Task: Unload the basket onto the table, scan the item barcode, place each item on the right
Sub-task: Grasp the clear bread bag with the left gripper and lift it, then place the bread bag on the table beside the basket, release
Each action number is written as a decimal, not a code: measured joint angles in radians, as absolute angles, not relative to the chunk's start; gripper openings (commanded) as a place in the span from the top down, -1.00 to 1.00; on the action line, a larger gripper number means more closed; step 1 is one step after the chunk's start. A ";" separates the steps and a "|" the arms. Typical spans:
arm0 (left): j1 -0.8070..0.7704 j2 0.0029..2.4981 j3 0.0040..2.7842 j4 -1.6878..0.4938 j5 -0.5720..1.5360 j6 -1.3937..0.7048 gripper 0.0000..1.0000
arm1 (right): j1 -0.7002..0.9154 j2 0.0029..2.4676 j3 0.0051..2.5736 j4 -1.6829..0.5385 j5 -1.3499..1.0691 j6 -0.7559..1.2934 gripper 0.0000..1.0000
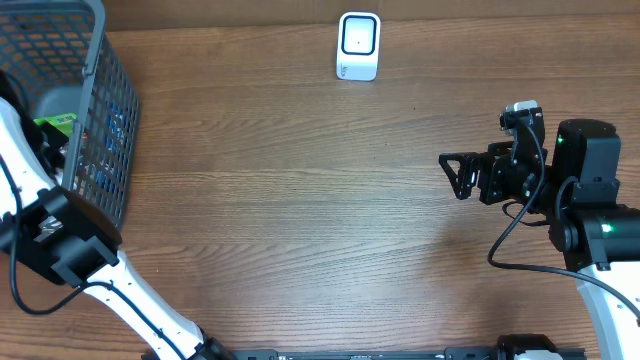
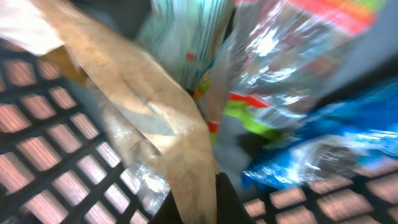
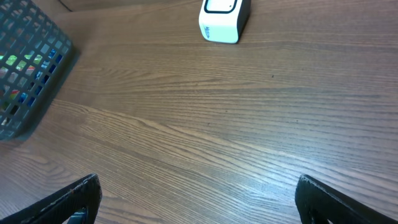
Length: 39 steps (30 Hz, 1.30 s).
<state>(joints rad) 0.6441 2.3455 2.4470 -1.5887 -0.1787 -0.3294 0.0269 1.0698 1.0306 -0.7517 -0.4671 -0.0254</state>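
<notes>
Inside the grey wire basket (image 1: 105,90) at the table's left end lie several crinkly packets. In the left wrist view my left gripper (image 2: 196,186) is shut on a tan plastic-wrapped packet (image 2: 155,118), pinched between the two black fingers. A blue packet (image 2: 323,149) and a green-and-clear one (image 2: 261,118) lie beside it. No barcode shows. The white scanner (image 1: 358,45) stands at the table's far edge, also in the right wrist view (image 3: 222,22). My right gripper (image 1: 455,175) hovers open over bare wood at the right, nothing between its fingers (image 3: 198,186).
The basket's mesh wall (image 3: 31,68) rises at the left of the right wrist view. The left arm's black link (image 1: 60,235) leans over the basket's near side. Wooden tabletop (image 1: 300,200) stretches between basket, scanner and right arm.
</notes>
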 measured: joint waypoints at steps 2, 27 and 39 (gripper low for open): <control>0.643 2.346 2.578 -1.634 -0.168 -0.329 0.92 | 0.027 1.070 1.031 -0.752 -0.467 -0.025 -1.00; 0.253 2.014 2.951 -1.687 0.233 -0.168 0.92 | 0.027 1.070 1.031 -0.726 -0.467 -0.025 -1.00; -0.047 2.037 2.705 -1.683 0.012 -0.211 0.85 | 0.027 1.070 1.031 -0.727 -0.467 -0.018 -1.00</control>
<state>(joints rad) -0.0471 2.0365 2.7049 -1.6829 0.0116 -0.2111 0.0269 1.0698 1.0306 -0.7265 -0.4667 -0.0181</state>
